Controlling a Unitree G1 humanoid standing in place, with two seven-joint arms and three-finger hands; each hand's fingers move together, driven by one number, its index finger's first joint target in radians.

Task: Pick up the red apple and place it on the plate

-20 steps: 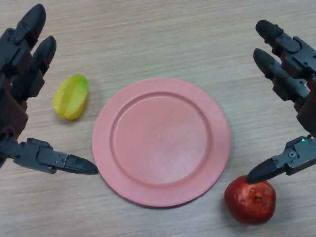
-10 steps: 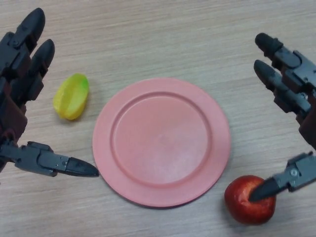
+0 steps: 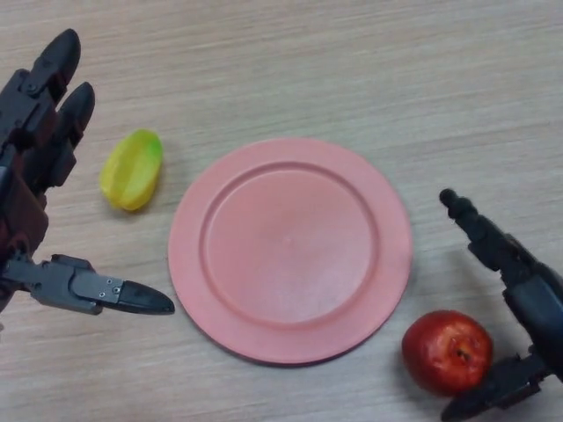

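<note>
Starfruit [image 3: 131,169] left of plate [image 3: 289,249], well apart from apple [image 3: 446,351]. Apple stem dimple faces up-right. Right hand [image 3: 519,290] spread around apple, not touching; left hand [image 3: 40,176] spread.

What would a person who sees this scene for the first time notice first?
The large pink plate in the middle of the wooden table draws the eye first, with nothing on it. Next comes the red apple at the lower right, off the plate, with the right hand open around it. A yellow-green fruit lies left of the plate, near the open left hand.
</note>
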